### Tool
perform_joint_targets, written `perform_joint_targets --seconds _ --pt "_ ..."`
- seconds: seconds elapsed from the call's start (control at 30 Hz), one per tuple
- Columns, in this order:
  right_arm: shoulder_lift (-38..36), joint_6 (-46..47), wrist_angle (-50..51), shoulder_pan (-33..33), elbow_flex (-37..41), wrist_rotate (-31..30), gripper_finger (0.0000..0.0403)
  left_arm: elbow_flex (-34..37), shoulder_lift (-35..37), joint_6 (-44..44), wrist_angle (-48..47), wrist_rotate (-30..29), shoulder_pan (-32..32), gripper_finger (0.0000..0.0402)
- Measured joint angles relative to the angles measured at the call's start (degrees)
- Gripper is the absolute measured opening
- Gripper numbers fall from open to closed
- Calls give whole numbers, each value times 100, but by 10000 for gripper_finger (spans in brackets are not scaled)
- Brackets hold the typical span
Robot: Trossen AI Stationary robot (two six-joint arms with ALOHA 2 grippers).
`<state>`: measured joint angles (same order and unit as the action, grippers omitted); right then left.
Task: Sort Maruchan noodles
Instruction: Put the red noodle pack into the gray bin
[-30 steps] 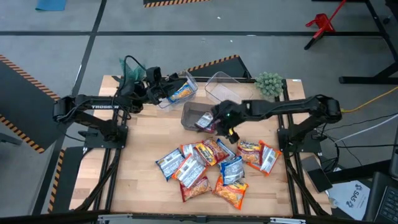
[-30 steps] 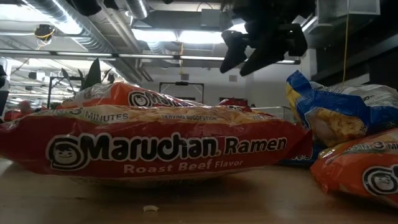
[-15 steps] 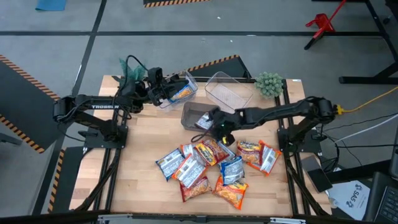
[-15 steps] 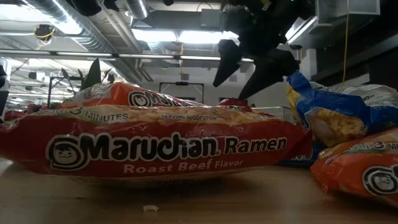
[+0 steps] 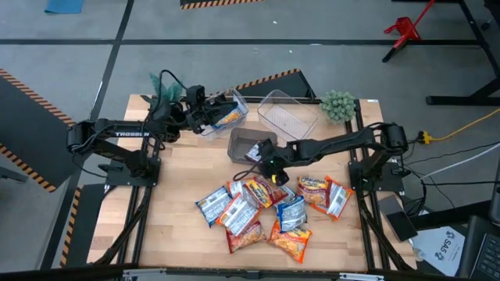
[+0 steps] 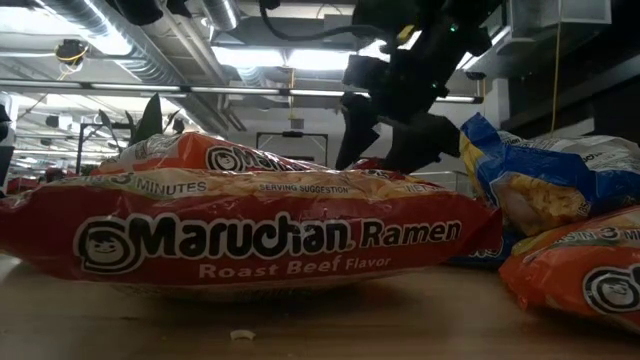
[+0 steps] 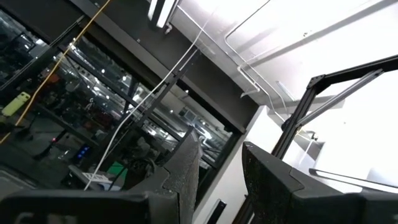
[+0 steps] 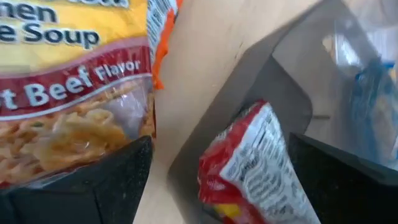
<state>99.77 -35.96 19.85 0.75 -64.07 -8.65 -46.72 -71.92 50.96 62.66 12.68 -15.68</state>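
- Worktop (image 5: 168, 207): a pale wooden table seen from above at a slant, with one dark arm on each side.
- Pile of noodle packets (image 5: 266, 207): roughly a dozen crinkly Maruchan packets in orange, red-white and blue-yellow, heaped and overlapping on the worktop's middle, toward its near edge.
- Beef packet (image 8: 62, 93): in the right wrist view, an orange and yellow wrapper printed with "Beef Flavor" lies on top of other packets just beside the grey bin.
- Grey bin (image 5: 248, 144): sits on the worktop behind the pile, toward the far edge; a red-white packet (image 8: 255, 168) lies inside it.
- Clear bin (image 5: 287, 113): stands near the far edge, just beyond the grey bin.
- Left clear bin (image 5: 225, 112): near the far edge on the left, standing upright, with a blue-yellow packet (image 5: 226, 117) inside.
- Right gripper (image 5: 269, 162): hangs low at the grey bin's near rim, above the far end of the pile; its fingers are spread wide and hold nothing.
- Left gripper (image 5: 205, 115): at the left clear bin; its fingers (image 7: 186, 165) sit partly closed, and whether they grip the bin's wall cannot be told.
- Green plant-like object (image 5: 338, 104): rests at the worktop's far right corner.
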Motion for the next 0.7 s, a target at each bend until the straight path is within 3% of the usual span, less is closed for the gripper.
perform_joint_targets --seconds 0.3,0.7 --pt "-7 395 64 0 0 -509 312 0 0 -4 -29 7 0 117" --pt "-7 434 93 0 0 -703 154 0 -2 -9 -73 34 0 117"
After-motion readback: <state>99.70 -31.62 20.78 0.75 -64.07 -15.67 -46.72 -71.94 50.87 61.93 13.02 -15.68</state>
